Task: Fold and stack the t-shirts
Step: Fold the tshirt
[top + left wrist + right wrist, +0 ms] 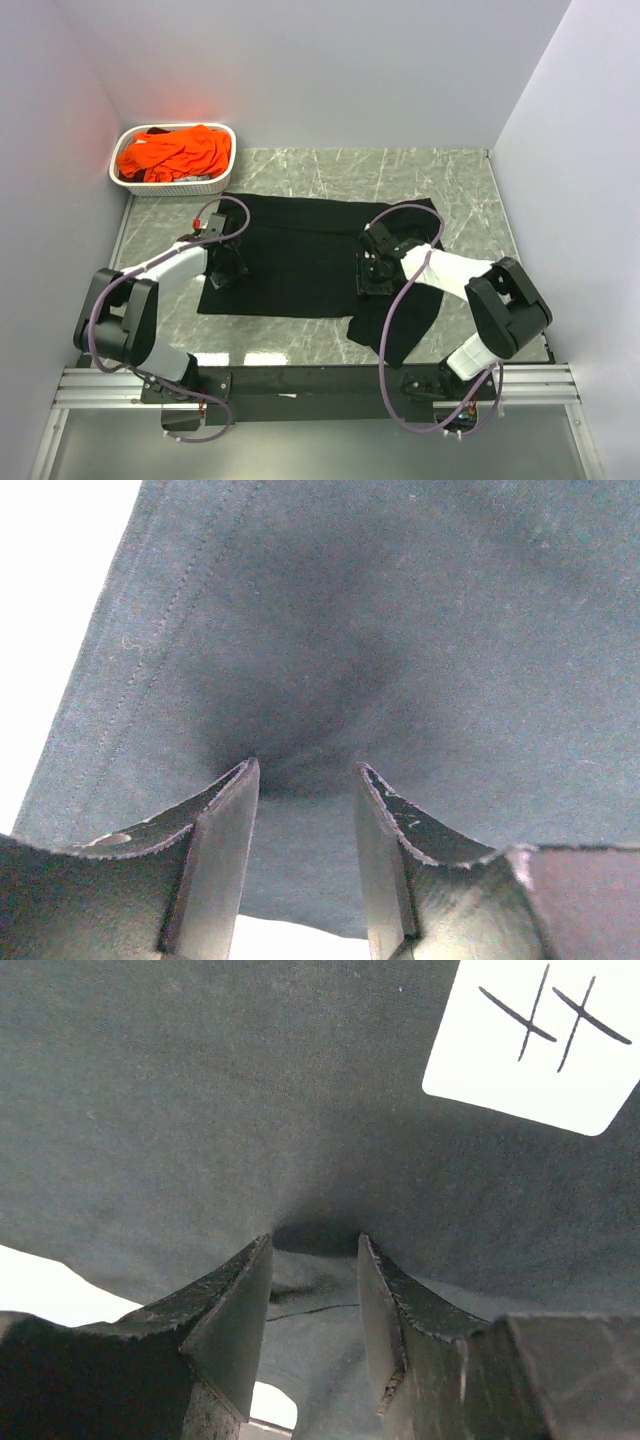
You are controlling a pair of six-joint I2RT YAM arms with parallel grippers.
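Black t-shirt (300,260) spread out on the desk (340,170), first fold looks barely started.
Both arms' jaws look partly open over its cloth; orange t-shirts (175,152) sit untouched in the basket (118,178), nothing stacked.

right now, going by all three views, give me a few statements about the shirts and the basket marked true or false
1. The black t-shirt lies spread on the table. True.
2. The basket is empty. False: it holds orange t-shirts.
3. The left gripper and the right gripper are both at the black cloth. True.
4. The basket stands in the far right corner. False: it is in the far left corner.
5. A white tag with pen marks shows on the black cloth in the right wrist view. True.
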